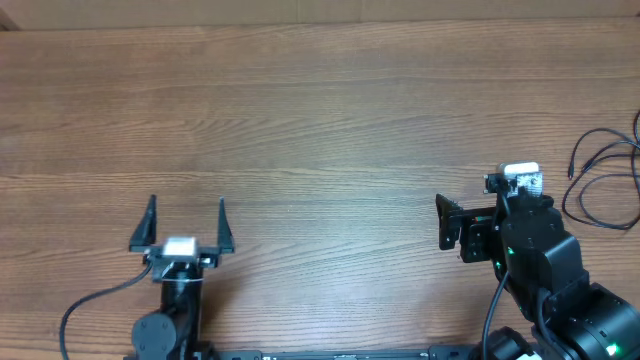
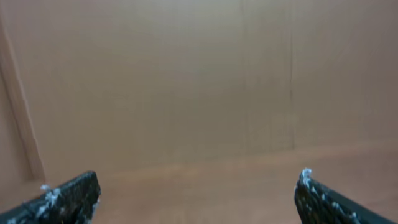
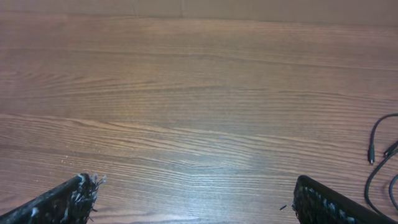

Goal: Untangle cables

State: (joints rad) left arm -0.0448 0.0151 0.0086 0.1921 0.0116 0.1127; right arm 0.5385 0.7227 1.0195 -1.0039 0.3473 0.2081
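Note:
Thin black cables [image 1: 603, 178] lie in loose loops at the far right edge of the wooden table [image 1: 320, 120]. They also show at the right edge of the right wrist view [image 3: 380, 157]. My right gripper [image 1: 487, 222] is left of the cables and apart from them. Its jaws [image 3: 194, 196] are open and empty above bare wood. My left gripper [image 1: 187, 218] is at the front left, far from the cables. Its jaws [image 2: 198, 198] are open and empty.
A cardboard wall [image 2: 199, 81] stands along the far edge of the table. The black feed cable of the left arm [image 1: 95, 300] curves along the front left.

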